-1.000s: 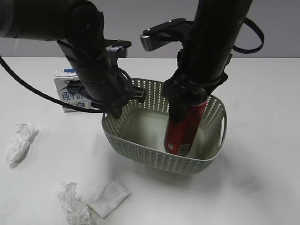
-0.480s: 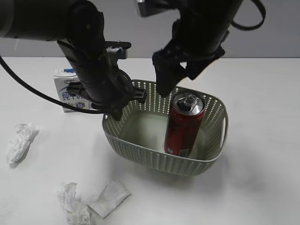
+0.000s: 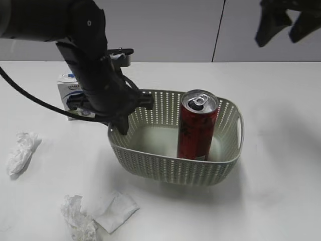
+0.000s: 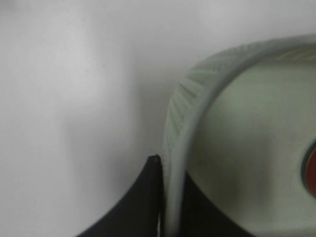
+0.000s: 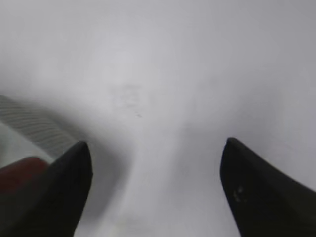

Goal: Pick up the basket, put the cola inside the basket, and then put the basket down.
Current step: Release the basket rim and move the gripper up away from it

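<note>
The pale sage-green basket [image 3: 165,163] sits mid-table with the red cola can [image 3: 196,128] standing upright inside it at its right side. My left gripper [image 3: 122,124] is shut on the basket's left rim; in the left wrist view the rim [image 4: 180,148] runs between the two dark fingers [image 4: 173,197], and a sliver of the red can [image 4: 311,170] shows at the right edge. My right gripper [image 3: 283,22] is open and empty, high at the upper right, away from the can. In the right wrist view its fingers [image 5: 155,148] spread over bare table, with the basket rim [image 5: 29,126] and can [image 5: 19,170] at the lower left.
A white-and-blue milk carton [image 3: 70,90] stands behind the left arm. Crumpled white tissues lie at the left [image 3: 21,150] and at the front [image 3: 98,213]. The table to the right of the basket is bare white.
My right gripper let go of the cola can inside the basket and rose up and to the right. The can now stands upright on its own. The left gripper kept its hold on the rim.
</note>
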Controlling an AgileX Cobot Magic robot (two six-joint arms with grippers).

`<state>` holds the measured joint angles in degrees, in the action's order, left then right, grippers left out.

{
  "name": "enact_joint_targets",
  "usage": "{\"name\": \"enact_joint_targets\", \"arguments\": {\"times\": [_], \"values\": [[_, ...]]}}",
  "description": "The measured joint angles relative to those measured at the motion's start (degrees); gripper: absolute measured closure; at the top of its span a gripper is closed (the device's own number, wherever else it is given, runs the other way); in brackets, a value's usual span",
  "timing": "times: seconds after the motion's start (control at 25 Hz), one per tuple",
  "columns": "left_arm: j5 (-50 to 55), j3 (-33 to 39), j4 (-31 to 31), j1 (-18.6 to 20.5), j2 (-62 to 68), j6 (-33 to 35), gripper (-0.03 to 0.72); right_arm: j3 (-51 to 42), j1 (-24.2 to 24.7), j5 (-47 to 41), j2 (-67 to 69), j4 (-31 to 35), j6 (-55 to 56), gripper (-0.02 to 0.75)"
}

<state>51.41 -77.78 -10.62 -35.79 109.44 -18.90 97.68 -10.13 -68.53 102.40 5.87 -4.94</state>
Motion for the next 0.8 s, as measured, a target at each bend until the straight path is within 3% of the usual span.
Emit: {"name": "enact_joint_targets", "arguments": {"times": [0.2,0.52,0.8], "values": [[0.4,0.0,-1.1,2.3,0.0,-0.7,0.69,-6.1,5.4,0.0,-6.6,-0.4,-0.3,0.141],[-1.4,0.0,-2.4,4.4,0.0,-2.6,0.688,-24.3,5.6,0.4,-28.0,-1.9,-0.7,0.143],[-7.0,-0.1,-2.6,4.5,0.1,-4.3,0.688,-44.1,5.6,6.8,-53.6,-2.6,-0.7,0.143]]}}
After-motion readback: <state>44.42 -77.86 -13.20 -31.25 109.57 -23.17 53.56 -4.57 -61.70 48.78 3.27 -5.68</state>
